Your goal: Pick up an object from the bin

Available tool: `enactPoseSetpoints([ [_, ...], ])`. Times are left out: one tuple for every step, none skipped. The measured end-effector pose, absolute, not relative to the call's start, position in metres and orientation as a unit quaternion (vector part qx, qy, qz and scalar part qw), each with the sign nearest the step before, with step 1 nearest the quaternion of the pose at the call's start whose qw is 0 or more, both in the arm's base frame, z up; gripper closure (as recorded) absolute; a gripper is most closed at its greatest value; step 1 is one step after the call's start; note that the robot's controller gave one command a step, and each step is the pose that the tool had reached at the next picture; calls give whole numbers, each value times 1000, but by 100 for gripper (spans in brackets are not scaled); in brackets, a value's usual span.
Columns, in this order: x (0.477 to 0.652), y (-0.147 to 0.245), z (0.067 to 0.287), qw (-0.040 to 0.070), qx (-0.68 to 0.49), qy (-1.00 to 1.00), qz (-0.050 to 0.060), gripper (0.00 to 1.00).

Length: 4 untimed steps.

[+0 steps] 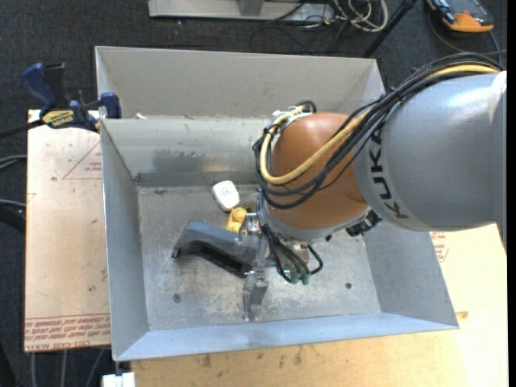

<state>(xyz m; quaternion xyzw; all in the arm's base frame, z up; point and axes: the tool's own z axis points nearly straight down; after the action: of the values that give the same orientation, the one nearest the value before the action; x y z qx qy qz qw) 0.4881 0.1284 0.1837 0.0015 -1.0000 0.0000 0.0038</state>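
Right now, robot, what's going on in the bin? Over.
Gripper down near bin floor, front middle. Dark grey angled piece is its own finger. White piece and yellow piece behind.

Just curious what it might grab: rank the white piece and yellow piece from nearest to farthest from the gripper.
From the gripper, low in the camera view:
1. yellow piece, just behind it in the view.
2. white piece, farther back.
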Motion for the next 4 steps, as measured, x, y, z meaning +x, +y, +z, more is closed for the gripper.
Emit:
enactPoseSetpoints([
  [490,128,187,0,0,-1000,0,0],
  [506,129,150,-2,-52,-999,-1,0],
  [526,133,135,0,-165,-986,-1,0],
  [535,139,127,-3,-168,-986,-1,0],
])
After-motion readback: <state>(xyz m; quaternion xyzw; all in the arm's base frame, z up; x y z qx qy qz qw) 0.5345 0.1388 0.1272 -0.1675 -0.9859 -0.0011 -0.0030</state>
